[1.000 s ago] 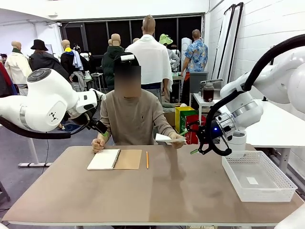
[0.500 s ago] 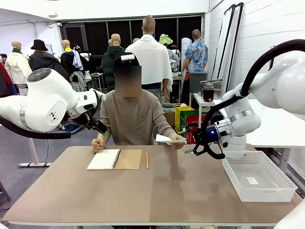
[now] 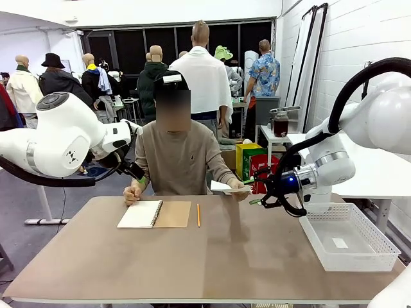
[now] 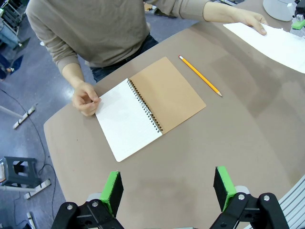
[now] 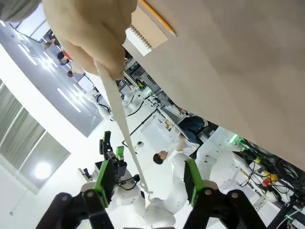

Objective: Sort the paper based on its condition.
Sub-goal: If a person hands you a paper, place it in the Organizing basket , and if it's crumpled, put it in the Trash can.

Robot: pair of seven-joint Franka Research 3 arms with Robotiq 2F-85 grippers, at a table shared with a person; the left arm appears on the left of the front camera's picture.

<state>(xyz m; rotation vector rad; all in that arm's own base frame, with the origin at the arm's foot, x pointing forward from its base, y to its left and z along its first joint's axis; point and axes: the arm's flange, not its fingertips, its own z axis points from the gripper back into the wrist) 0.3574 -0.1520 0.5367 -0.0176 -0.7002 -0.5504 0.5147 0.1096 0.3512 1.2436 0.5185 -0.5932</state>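
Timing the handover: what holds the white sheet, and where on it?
The person's hand pinches the thin white paper sheet at one end. The right pincer straddles its other end, jaws apart, not gripping.

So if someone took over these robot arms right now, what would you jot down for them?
Left robot hand: open, holding nothing, above the table near the spiral notebook with brown cardboard cover and yellow pencil.
Right robot hand: open, fingers either side of the thin white paper sheet that the person's hand holds out.
Done: sheet offered, not yet gripped.
Left: close on it, take it, sort it; the white plastic basket stands at the robot's right.
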